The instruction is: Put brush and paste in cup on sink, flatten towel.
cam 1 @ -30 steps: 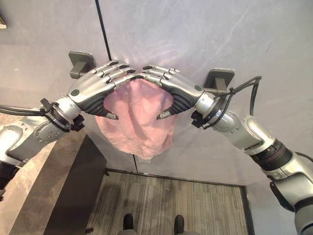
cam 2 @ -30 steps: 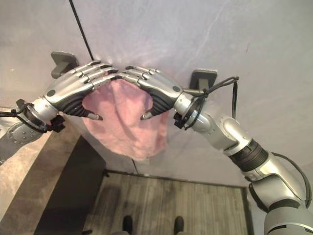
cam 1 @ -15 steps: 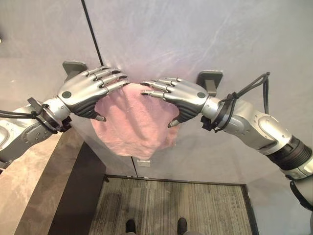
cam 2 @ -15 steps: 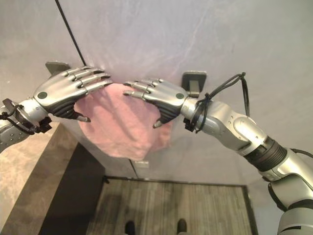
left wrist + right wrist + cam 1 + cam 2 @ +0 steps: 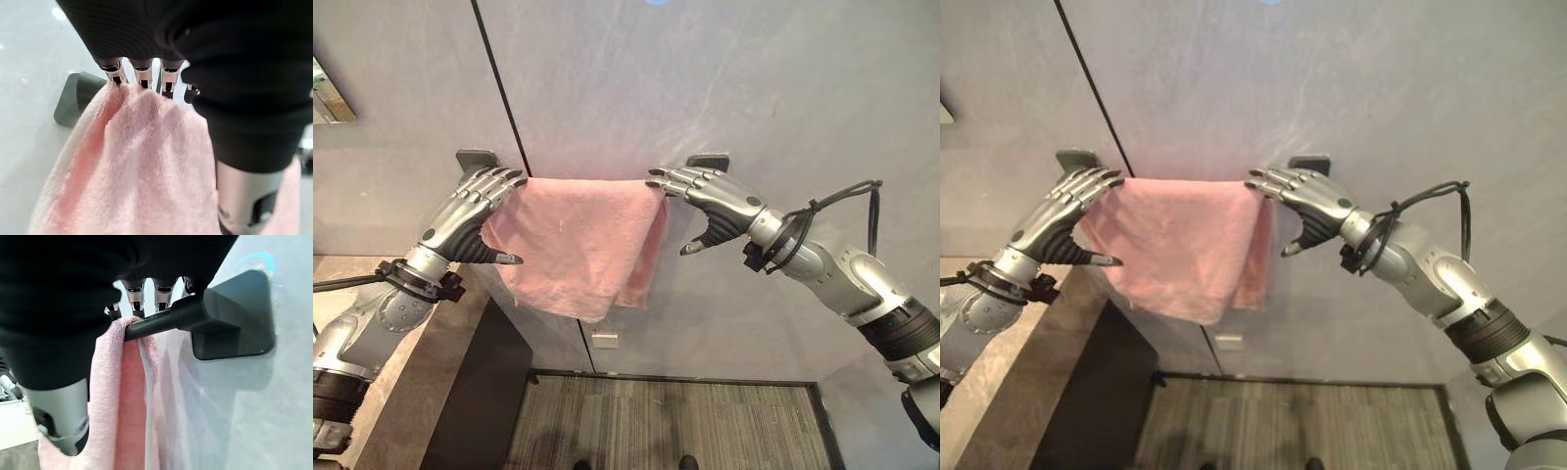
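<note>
A pink towel (image 5: 578, 240) hangs spread over a dark bar on the grey wall, between the left bracket (image 5: 475, 159) and the right bracket (image 5: 710, 160). My left hand (image 5: 465, 220) rests at the towel's left end, its straight fingers (image 5: 142, 78) laid over the top fold and its thumb apart below. At the towel's right end sits my right hand (image 5: 715, 196), open, its fingers lying on the bar (image 5: 156, 323) beside the bracket (image 5: 234, 318), thumb hanging free. The towel's right edge (image 5: 127, 396) hangs doubled, and its lower hem slants down toward the middle.
A beige stone counter (image 5: 391, 392) with a dark side panel (image 5: 480, 392) stands at the lower left. Striped floor (image 5: 666, 421) lies below. A small wall socket (image 5: 604, 340) sits under the towel, and a mirror edge (image 5: 328, 93) shows at the upper left.
Both hands have slid apart from the middle of the bar to its ends, and the bunched towel is now spread wide. The view has also shifted.
</note>
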Tool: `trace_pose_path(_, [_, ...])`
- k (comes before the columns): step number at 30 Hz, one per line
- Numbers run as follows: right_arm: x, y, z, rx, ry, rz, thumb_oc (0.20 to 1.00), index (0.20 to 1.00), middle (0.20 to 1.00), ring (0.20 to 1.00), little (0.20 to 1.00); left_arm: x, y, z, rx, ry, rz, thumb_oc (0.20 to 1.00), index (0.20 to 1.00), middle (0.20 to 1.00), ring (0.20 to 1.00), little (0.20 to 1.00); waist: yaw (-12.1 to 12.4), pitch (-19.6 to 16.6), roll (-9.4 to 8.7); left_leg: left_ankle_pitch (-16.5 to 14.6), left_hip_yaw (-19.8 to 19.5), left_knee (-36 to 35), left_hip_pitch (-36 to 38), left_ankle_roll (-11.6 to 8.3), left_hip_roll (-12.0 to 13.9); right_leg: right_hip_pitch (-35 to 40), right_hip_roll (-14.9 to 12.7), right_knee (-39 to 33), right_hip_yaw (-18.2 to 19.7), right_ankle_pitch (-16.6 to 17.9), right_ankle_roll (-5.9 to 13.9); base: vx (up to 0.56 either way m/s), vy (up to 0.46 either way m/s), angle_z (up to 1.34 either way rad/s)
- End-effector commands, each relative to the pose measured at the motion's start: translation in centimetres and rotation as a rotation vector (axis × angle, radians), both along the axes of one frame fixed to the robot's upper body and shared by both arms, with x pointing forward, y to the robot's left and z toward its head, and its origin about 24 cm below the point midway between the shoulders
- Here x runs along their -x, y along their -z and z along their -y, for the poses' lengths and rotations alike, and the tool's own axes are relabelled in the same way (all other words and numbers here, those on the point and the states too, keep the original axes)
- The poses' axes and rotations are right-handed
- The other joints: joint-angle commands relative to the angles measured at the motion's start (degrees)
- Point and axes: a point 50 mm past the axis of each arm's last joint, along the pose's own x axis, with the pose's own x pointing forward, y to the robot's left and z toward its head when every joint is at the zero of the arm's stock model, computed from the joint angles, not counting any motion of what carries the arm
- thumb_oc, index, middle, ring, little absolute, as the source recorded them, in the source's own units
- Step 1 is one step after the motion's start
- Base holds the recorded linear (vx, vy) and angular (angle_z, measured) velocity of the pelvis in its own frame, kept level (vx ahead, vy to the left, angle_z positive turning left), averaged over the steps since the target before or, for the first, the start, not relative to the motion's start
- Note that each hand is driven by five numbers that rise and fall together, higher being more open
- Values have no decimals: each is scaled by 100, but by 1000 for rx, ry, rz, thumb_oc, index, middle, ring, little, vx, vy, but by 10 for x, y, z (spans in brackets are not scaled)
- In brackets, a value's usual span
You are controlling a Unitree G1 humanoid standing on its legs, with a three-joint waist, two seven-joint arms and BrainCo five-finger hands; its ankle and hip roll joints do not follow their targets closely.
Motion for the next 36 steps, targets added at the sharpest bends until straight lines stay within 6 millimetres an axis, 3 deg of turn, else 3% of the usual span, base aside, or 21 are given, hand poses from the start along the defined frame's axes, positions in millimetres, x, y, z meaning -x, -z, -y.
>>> trace_pose_path(1, [-15, 28, 25, 45, 172, -105, 1000, 1000, 1000, 1000, 1000, 9, 47, -79, 227, -405, -224, 1000, 1000, 1000, 1000, 1000, 136, 356, -328, -289, 189, 47, 253, 105, -212, 157, -539, 48, -169, -9, 493, 0, 0, 0])
trace_pose_path(6, [-18, 33, 22, 31, 184, -115, 1000, 1000, 1000, 1000, 1000, 3, 54, -66, 453, -366, -190, 1000, 1000, 1000, 1000, 1000, 124, 329, -355, -301, 195, 47, 262, 119, -216, 172, -534, 48, -159, -13, 478, 0, 0, 0])
trace_pose_path(11, [-24, 40, 18, -5, 208, -128, 1000, 1000, 1000, 1000, 1000, -7, 61, -40, 748, -265, -156, 1000, 1000, 1000, 1000, 1000, 88, 275, -371, -319, 181, 47, 310, 130, -201, 228, -520, 48, -147, -35, 447, 0, 0, 0])
trace_pose_path(15, [-25, 46, 22, -277, 248, -165, 1000, 1000, 1000, 1000, 1000, -12, 56, -15, 845, -169, -104, 1000, 1000, 1000, 1000, 1000, 58, 187, -360, -330, 172, 47, 370, 147, -198, 301, -523, 48, -146, -66, 421, -4, -1, 1])
trace_pose_path(16, [-24, 43, 21, -453, 249, -151, 1000, 1000, 1000, 1000, 1000, -13, 51, -10, 870, -150, -70, 1000, 1000, 1000, 1000, 1000, 45, 146, -331, -328, 161, 47, 379, 158, -199, 303, -525, 48, -141, -67, 416, 0, 0, 0])
trace_pose_path(21, [-19, 38, 19, -723, 233, -118, 1000, 1000, 1000, 1000, 1000, -16, 50, -5, 923, -148, -34, 1000, 1000, 1000, 1000, 1000, 56, 95, -308, -317, 151, 47, 386, 177, -215, 306, -547, 48, -125, -66, 399, -27, -2, 2])
trace_pose_path(24, [-10, 38, 14, -1055, 180, -147, 1000, 1000, 1000, 1000, 1000, -14, 61, -2, 960, -190, -38, 1000, 1000, 1000, 1000, 1000, 45, 73, -259, -304, 156, 47, 406, 187, -223, 313, -560, 48, -99, -57, 381, -57, -11, 2])
trace_pose_path(28, [1, 40, 19, -1219, 163, -139, 1000, 1000, 1000, 1000, 1000, -7, 74, -5, 993, -240, -54, 1000, 1000, 1000, 1000, 1000, 32, 56, -236, -304, 165, 47, 433, 191, -219, 339, -557, 48, -96, -61, 365, -12, -6, 1])
trace_pose_path(31, [12, 61, 31, -1413, 216, -187, 1000, 1000, 1000, 1000, 1000, 3, 95, -10, 1020, -325, -90, 1000, 1000, 1000, 1000, 1000, -25, 71, -197, -276, 159, 47, 448, 176, -212, 362, -551, 48, -99, -59, 342, -25, -6, -1])
trace_pose_path(33, [16, 70, 36, -1455, 240, -217, 1000, 1000, 1000, 1000, 1000, 6, 101, -12, 1023, -349, -103, 1000, 1000, 1000, 1000, 1000, -38, 73, -194, -270, 160, 47, 451, 168, -208, 376, -553, 48, -111, -60, 338, 0, 0, 0])
trace_pose_path(35, [27, 96, 47, -1468, 334, -295, 1000, 1000, 1000, 1000, 1000, 16, 120, -15, 1069, -412, -150, 1000, 1000, 1000, 1000, 1000, -66, 69, -193, -255, 145, 47, 452, 150, -200, 403, -546, 48, -133, -66, 327, -27, -25, 4])
trace_pose_path(36, [27, 96, 47, -1468, 334, -295, 1000, 1000, 1000, 1000, 1000, 16, 120, -15, 1069, -412, -150, 1000, 1000, 1000, 1000, 1000, -66, 68, -193, -255, 145, 47, 451, 150, -200, 403, -546, 48, -134, -66, 327, -33, -33, 4])
